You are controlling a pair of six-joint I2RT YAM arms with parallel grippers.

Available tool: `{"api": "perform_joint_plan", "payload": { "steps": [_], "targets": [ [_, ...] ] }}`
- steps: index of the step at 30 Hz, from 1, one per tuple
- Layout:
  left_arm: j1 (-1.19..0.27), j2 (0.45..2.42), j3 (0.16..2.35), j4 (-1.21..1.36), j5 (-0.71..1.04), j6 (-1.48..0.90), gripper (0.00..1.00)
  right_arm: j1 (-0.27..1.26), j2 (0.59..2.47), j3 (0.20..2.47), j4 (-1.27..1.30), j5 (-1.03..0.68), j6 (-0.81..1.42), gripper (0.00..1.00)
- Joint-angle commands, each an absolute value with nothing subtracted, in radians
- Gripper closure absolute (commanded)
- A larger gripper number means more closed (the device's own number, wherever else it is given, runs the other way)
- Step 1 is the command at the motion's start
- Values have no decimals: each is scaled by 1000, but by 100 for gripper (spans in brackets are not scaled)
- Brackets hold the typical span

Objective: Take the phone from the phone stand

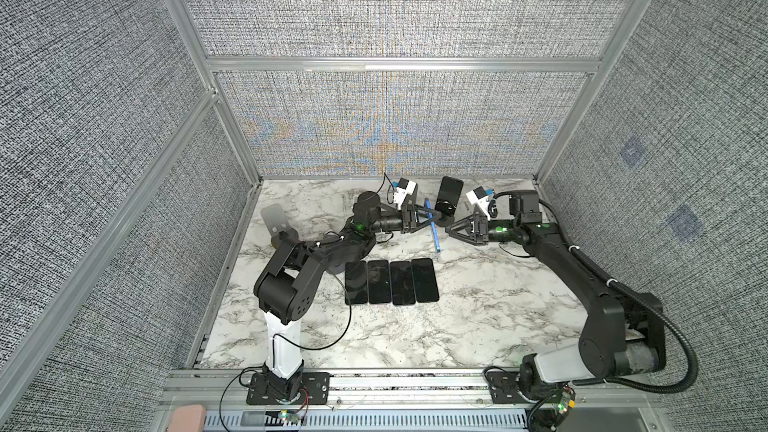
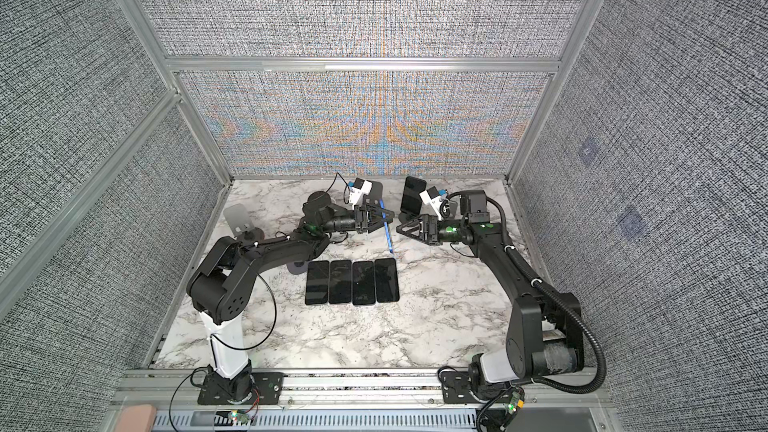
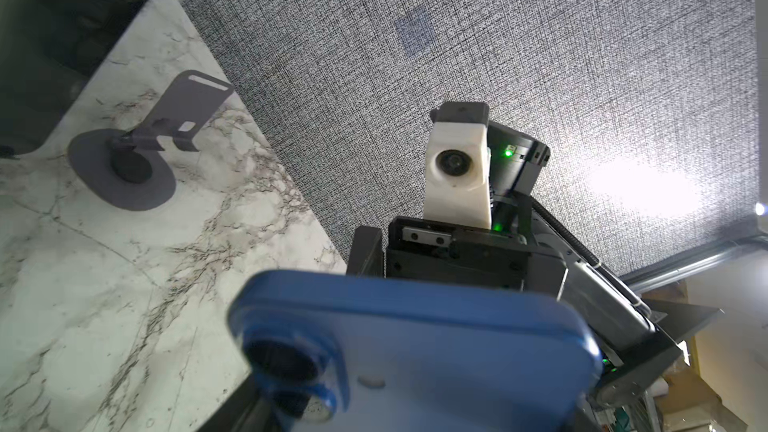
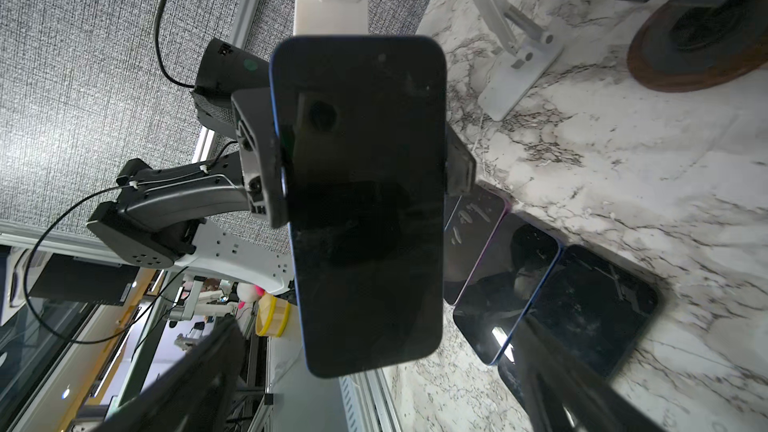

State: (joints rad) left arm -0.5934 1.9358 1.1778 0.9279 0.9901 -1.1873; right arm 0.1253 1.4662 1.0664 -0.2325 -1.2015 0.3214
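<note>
Phone check: blue phone (image 1: pixel 432 227) is off every stand, clamped in the left jaws, just behind the right end of the row of four phones (image 1: pixel 390 282). Both top views show it edge-on, long axis up and slightly tilted. Its lower end is well clear of the desk (image 1: pixel 478 317). In the right wrist view its dark screen (image 4: pixel 361 201) faces the right arm (image 1: pixel 552 251). In the left wrist view its blue back (image 3: pixel 415 351) and camera lenses face the left arm (image 1: pixel 316 255).

Left jaws: closed across the blue phone's width, fingers (image 4: pixel 255 160) pressed on the two long edges, nearer one end than the middle.

Right jaws: spread wide, gripping nothing. They're behind the row, just past its right end, tips near the screen side of the blue phone with a visible gap.

Row of four phones: flat on the desk, screens up, long sides together, mid-desk.

Black phone (image 1: pixel 449 195) leans on a dark stand (image 1: pixel 445 209) further behind the row's right end, near the back wall (image 1: pixel 395 118).

White stand (image 4: pixel 515 47) sits just beyond the row's left end, mostly covered by the left arm in both top views.

Grey stand (image 1: pixel 274 216), bare, on a round base, is well off to the left and rear of the row.

A second grey stand (image 3: pixel 174 126) on a round base shows in the left wrist view, behind the row by the wall.
</note>
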Motion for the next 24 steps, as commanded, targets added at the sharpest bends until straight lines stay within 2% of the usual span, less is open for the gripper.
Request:
{"api": "perform_joint_plan", "payload": {
  "steps": [1, 5, 13, 24],
  "targets": [
    [-592, 1934, 1177, 1054, 1024, -1242, 100, 152, 1486, 1077, -124, -1231, 370, 1],
    [-592, 1954, 1181, 1132, 1022, -1296, 100, 182, 1526, 1087, -77, -1230, 392, 1],
    [-592, 1953, 1180, 1087, 1013, -1259, 100, 226, 1567, 1083, 9, -1246, 454, 1],
    [-592, 1947, 1170, 1076, 986, -1228, 100, 227, 1566, 1070, 37, -1235, 489, 29]
  ]
}}
